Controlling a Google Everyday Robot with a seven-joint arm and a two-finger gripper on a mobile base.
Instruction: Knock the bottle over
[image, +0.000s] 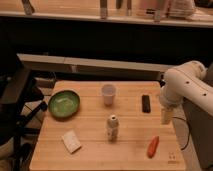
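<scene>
Wooden counter (90, 156) carries everything. Nearest, an orange carrot-like piece (153, 146) lies front right and a pale flat block (71, 141) front left. Between them, slightly farther back, the bottle (112, 127) stands upright near the counter's middle, touching nothing. Well apart to its right, the hand (166, 115) hangs pointing down at the counter's right edge; whether it is open or closed cannot be told. Farther back sit a green bowl (64, 104), a white paper cup (108, 94) and a small black object (145, 103).
</scene>
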